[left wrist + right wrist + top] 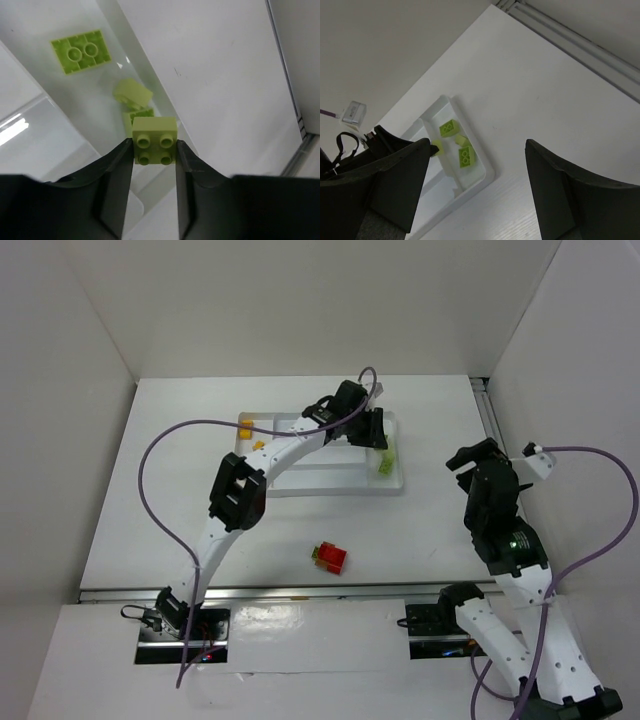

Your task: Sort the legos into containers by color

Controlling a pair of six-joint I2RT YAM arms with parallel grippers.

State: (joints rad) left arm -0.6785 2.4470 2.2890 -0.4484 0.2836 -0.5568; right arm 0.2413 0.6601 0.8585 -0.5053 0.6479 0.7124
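The white tray [330, 490] lies at the table's middle back. My left gripper [372, 427] hovers over its right end section, shut on a lime green lego [154, 141] held above the tray wall [127, 42]. Other lime green legos [81, 50] lie in that section, also seen from above [385, 462] and in the right wrist view [466, 156]. Yellow-orange legos [250, 430] lie in the tray's left end. A red lego [330, 558] sits on the table in front of the tray. My right gripper [478, 455] is open and empty, right of the tray [487, 175].
White walls enclose the table at the back and both sides. A metal rail [490, 415] runs along the right edge. The left arm's purple cable [150, 455] loops over the table's left part.
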